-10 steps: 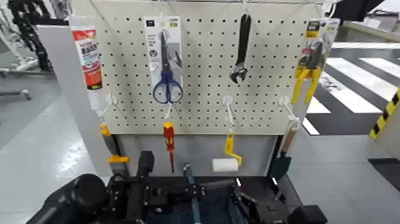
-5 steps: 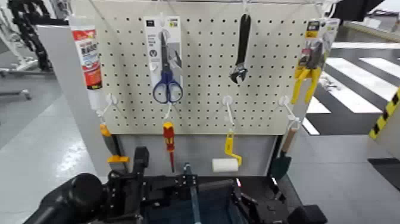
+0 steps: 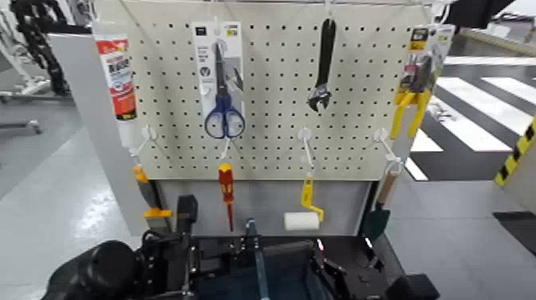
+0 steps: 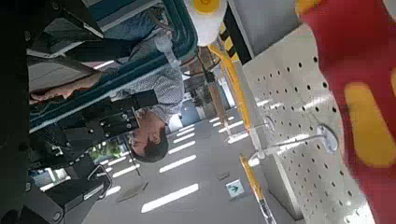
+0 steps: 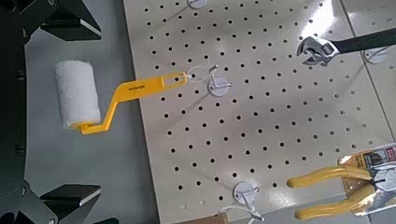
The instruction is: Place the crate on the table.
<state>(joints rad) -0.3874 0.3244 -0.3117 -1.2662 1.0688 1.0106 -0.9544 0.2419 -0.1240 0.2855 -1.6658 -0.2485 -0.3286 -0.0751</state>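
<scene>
Two grippers flank the crate (image 3: 267, 271) at the bottom edge of the head view. The left gripper (image 3: 179, 247) sits against the crate's left end, and the right gripper (image 3: 351, 279) is at its right end. Neither claw is clamped on the rim. In the right wrist view, two dark finger tips (image 5: 70, 23) stand well apart with nothing between them, so that claw looks spread.

The crate is a dark grey-blue plastic bin with a thick rim and an upright blue bar (image 3: 257, 259) across its middle. It lies directly below the pegboard (image 3: 271, 88), under the red screwdriver (image 3: 226, 191) and the yellow paint roller (image 3: 303, 217) that hang from it. Only its upper part shows.

By my judgement it is stiff moulded plastic, light for its bulk when empty, and not fragile. The smooth walls may slip under a pinch, so the thick rim at each short end is the sound place to hold, one claw per end and kept level. The central bar would serve a single claw, but the bin could swing.

The table (image 3: 351, 243) shows as a black strip just beside the crate and below the pegboard; whether the crate touches it I cannot tell.
</scene>
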